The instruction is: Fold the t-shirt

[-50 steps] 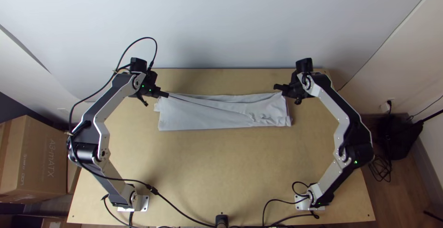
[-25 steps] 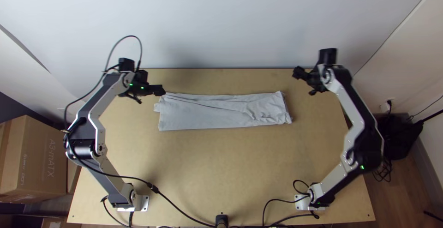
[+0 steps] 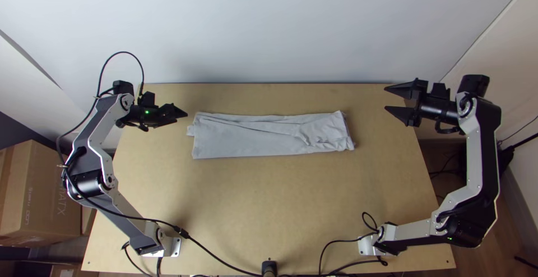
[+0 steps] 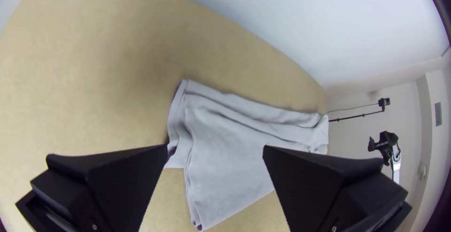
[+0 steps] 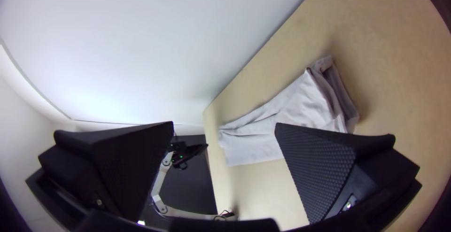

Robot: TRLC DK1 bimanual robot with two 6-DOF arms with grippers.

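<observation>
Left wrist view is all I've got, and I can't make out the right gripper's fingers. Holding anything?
Observer: No. The right gripper is open, with no cloth between its fingers.

Operator: Is it over the shirt?

Observer: No. In the top view it's off past the right-hand end of the t-shirt.

Operator: My own finger covers part of the cloth. How does the long edge facing the arm bases run?

Observer: Nearly straight from end to end; the whole shirt lies as one long, narrow strip across the table.
</observation>
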